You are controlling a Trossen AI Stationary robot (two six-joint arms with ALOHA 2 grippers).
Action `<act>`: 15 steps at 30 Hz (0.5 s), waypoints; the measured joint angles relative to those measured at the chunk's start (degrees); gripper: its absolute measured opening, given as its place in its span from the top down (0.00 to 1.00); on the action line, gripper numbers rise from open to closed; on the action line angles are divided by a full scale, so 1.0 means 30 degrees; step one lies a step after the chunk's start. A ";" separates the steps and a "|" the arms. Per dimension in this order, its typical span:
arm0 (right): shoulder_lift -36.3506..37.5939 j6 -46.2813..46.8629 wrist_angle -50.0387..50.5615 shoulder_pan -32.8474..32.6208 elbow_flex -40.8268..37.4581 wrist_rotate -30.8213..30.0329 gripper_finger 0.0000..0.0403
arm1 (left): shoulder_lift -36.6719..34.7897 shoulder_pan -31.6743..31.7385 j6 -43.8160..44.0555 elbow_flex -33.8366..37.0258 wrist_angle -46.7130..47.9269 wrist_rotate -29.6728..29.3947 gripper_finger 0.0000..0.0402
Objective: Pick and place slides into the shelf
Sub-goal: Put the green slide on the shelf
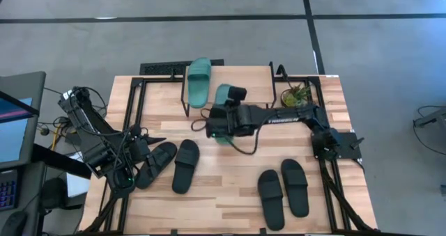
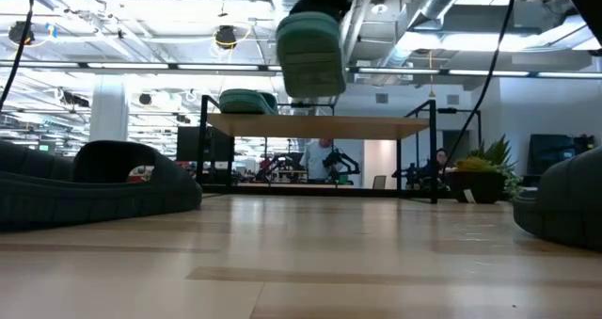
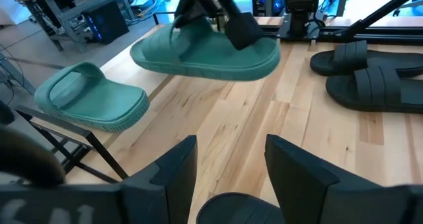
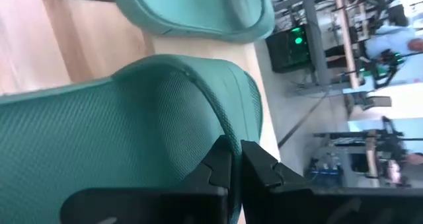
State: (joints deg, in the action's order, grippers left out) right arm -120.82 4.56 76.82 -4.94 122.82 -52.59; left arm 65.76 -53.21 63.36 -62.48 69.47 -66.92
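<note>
Right gripper (image 1: pixel 217 122) carries a teal slide (image 1: pixel 224 100) clear of the table (image 1: pixel 230 187), near the shelf (image 1: pixel 164 83). Jaws pressed together, pinching the slide's strap. The other teal slide (image 1: pixel 199 81) already lies on the shelf top. Two black pairs remain on the table, one (image 1: pixel 174 164) by the left gripper (image 1: pixel 144 140), one (image 1: pixel 283 188) nearer the right arm's base. Left gripper waits, jaws spread, empty.

Risks, as I judge them: the pinch is on the strap only, so the slide could swing or slip. It could also clip the shelf edge or knock the placed slide on the way in.
</note>
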 joint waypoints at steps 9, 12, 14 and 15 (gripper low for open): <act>0.0344 -0.3295 -0.1648 0.1851 -0.0033 0.0984 1.00 | 0.0000 0.0000 0.0164 0.0000 0.0000 0.0018 0.58; 0.0394 -0.4219 -0.2619 0.2553 -0.0026 0.1544 1.00 | 0.0000 0.0000 0.0179 0.0000 0.0000 0.0016 0.58; 0.0394 -0.4808 -0.3110 0.2999 -0.0026 0.1628 1.00 | 0.0000 -0.0003 0.0179 0.0000 0.0000 0.0022 0.58; 0.0393 -0.5096 -0.3405 0.3228 -0.0026 0.1740 1.00 | 0.0000 0.0000 0.0179 0.0000 0.0000 0.0022 0.58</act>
State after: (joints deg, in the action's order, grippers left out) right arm -119.64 -10.73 66.60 4.75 122.74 -47.36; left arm 65.76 -53.21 63.90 -62.48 69.47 -66.85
